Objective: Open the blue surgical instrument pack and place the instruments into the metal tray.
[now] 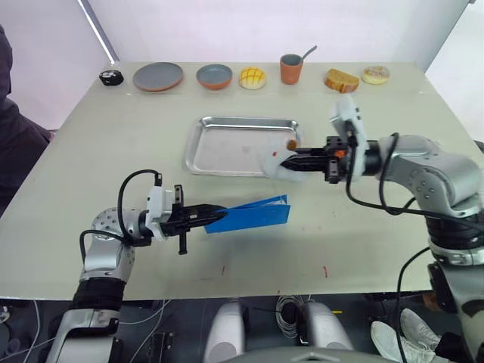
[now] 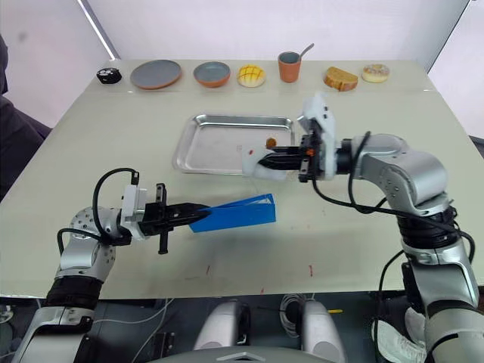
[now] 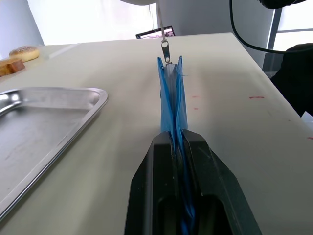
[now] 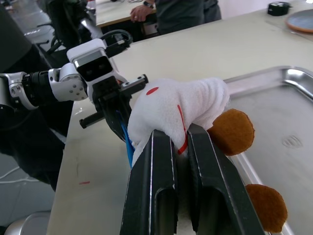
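We see the pale table (image 1: 113,151) lying bare around the metal tray (image 1: 227,147), whose near rim the right gripper (image 1: 296,160) overhangs, clamped on a white plush toy (image 1: 276,162). Well apart toward the front edge, the left gripper (image 1: 203,215) pinches the end of the blue surgical instrument pack (image 1: 253,214), held on edge above open tabletop. Plates, bread and a cup (image 1: 291,69) line the far edge.

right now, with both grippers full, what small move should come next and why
Probably the right gripper should carry the white plush toy further over the metal tray. It is shut on the toy, while the left gripper holds the blue surgical instrument pack on edge, so moving the toy works the zipper pull tied to it by a cord.
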Action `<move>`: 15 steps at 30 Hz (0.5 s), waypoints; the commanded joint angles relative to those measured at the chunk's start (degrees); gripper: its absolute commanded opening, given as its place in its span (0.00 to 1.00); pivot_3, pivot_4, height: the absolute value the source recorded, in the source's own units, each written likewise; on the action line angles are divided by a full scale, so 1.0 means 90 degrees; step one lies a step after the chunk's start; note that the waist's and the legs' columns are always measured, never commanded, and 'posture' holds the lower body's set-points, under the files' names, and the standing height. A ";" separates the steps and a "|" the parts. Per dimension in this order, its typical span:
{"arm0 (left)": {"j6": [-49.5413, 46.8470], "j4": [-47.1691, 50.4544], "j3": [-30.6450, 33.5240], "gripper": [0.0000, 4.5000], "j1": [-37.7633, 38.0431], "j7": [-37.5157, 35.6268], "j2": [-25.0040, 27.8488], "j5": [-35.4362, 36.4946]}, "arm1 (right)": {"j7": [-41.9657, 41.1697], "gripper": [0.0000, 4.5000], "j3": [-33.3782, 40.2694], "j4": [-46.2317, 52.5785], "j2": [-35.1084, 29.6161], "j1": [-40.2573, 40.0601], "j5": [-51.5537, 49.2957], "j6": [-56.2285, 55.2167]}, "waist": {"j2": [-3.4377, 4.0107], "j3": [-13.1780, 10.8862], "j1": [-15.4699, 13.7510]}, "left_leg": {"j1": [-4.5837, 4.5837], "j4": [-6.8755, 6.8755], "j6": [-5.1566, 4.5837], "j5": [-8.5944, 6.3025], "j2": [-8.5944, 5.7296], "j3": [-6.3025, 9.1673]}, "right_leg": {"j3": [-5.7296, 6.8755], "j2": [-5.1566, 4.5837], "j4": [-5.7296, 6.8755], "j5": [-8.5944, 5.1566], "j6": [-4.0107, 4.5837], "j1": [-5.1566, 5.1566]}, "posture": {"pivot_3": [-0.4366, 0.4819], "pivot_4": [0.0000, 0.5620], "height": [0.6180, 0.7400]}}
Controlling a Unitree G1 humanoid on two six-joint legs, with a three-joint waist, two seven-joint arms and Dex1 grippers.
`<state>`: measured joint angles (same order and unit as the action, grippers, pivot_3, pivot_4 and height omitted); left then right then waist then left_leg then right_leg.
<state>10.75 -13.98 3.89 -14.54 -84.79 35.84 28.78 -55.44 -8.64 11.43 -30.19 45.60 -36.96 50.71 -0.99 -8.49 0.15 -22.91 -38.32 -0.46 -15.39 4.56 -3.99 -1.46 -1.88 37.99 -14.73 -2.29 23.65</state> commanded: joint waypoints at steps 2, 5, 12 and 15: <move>-0.0192 0.0091 -0.0196 0.00 0.0138 0.0058 0.0063 -0.0255 | 0.0191 0.01 -0.0344 0.0117 0.0371 0.0344 0.0297 -0.0257 | 0.0000 0.0000 0.0007 | 0.0000 0.0000 0.0000 0.0000 0.0000 -0.0001 | 0.0000 0.0000 0.0000 0.0000 0.0000 0.0000 | 0.48 0.27 1.00; -0.0229 0.0146 -0.0211 0.00 0.0152 0.0090 0.0053 -0.0264 | 0.0356 0.01 -0.0664 -0.0149 0.0787 0.0517 0.0627 -0.0439 | 0.0001 0.0000 0.0010 | -0.0001 0.0000 0.0000 0.0000 0.0000 0.0000 | 0.0001 0.0000 0.0001 0.0000 0.0000 0.0001 | 0.48 0.27 1.00; -0.0377 0.0407 -0.0245 0.00 0.0226 0.0204 0.0047 -0.0246 | 0.0663 0.01 -0.1042 -0.0868 0.1693 0.0819 0.1196 -0.0765 | 0.0001 0.0000 0.0008 | -0.0002 0.0000 0.0000 0.0000 0.0000 -0.0002 | 0.0003 -0.0002 0.0000 0.0000 0.0000 0.0001 | 0.48 0.27 1.00; -0.0437 0.0496 -0.0246 0.00 0.0257 0.0247 0.0048 -0.0242 | 0.0731 0.01 -0.1087 -0.1026 0.1927 0.0878 0.1340 -0.0807 | 0.0001 0.0000 0.0003 | -0.0005 0.0000 0.0000 0.0000 0.0000 -0.0002 | 0.0006 -0.0003 -0.0001 0.0000 0.0000 0.0001 | 0.48 0.27 1.00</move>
<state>7.69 -10.69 3.79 -13.22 -82.49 36.05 28.41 -49.29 -19.36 1.00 -13.79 51.53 -25.00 45.24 -0.98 -8.49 0.18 -22.96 -38.33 -0.45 -15.38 4.56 -4.00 -1.39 -1.92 37.98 -14.73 -2.29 23.66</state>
